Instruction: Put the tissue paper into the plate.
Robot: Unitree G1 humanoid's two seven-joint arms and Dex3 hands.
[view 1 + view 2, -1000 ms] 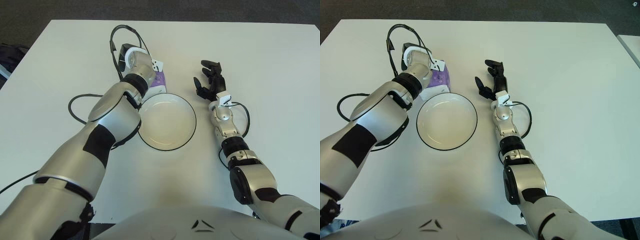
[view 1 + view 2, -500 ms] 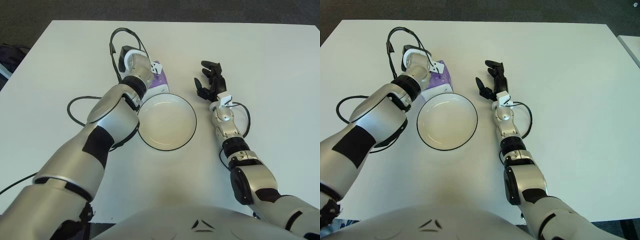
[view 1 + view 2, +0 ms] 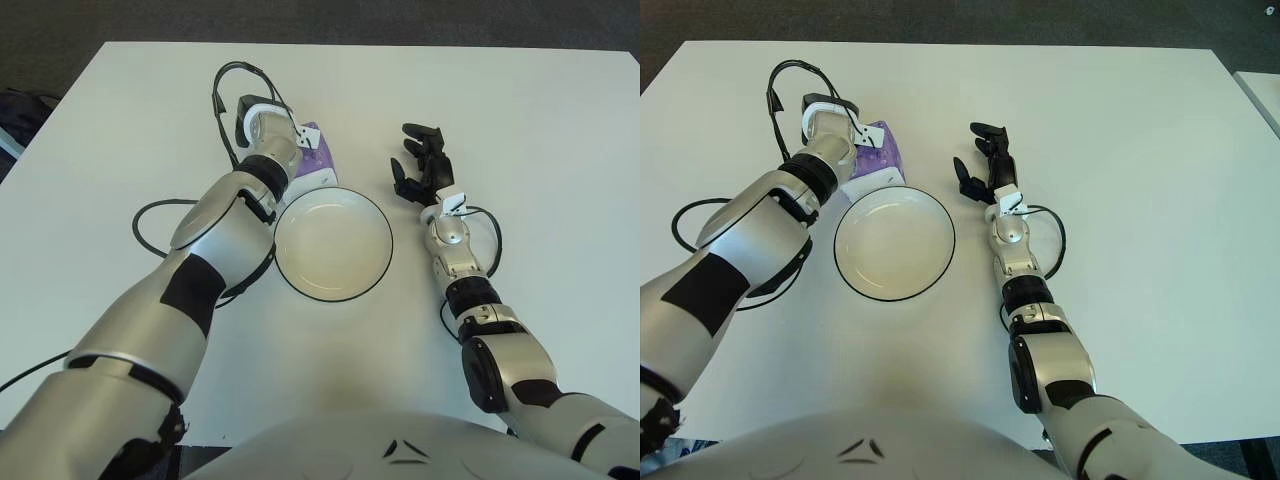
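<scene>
Round white plate with thin black rim (image 3: 333, 244) sits mid-worktop, nothing in it. Purple-and-white tissue paper pack (image 3: 878, 161) lies on the flat white worktop (image 3: 540, 120) just beyond the plate's far-left edge, nearly touching the rim. Left hand (image 3: 830, 128) is at the pack's left side, over it; cannot tell how its fingers are set. Right hand (image 3: 421, 165) shows right of the plate, well apart, dark fingers (image 3: 409, 128) spread, holding nothing.

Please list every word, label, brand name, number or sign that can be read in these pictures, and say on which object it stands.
None can be read.
Purple tissue pack, beside the left hand: no print can be made out.
White tag on the right hand: too small to read.
Plate: plain.
</scene>
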